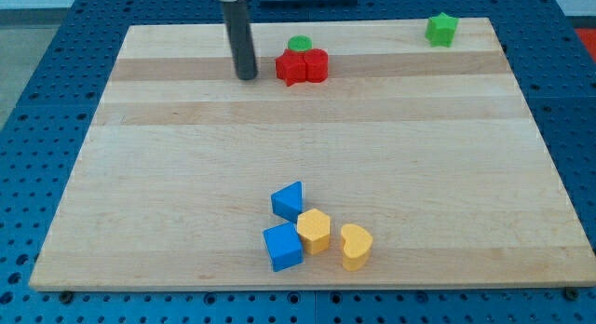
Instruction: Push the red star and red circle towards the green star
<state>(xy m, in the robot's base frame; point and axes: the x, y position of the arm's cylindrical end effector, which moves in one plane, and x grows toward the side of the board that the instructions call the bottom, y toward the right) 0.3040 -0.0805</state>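
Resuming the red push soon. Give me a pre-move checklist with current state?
1. My tip on the side of the red blocks away from the target: ok, it sits at the view's left of them.
2. Red star and red circle together: ok, touching.
3. Tip contacting the red star: not ok, a gap shows.
4. Green circle out of the way: cannot tell, it sits right behind the reds.
5. Green star located: ok, view's top right.
6. Lane from the reds to the green star free of blocks: ok.
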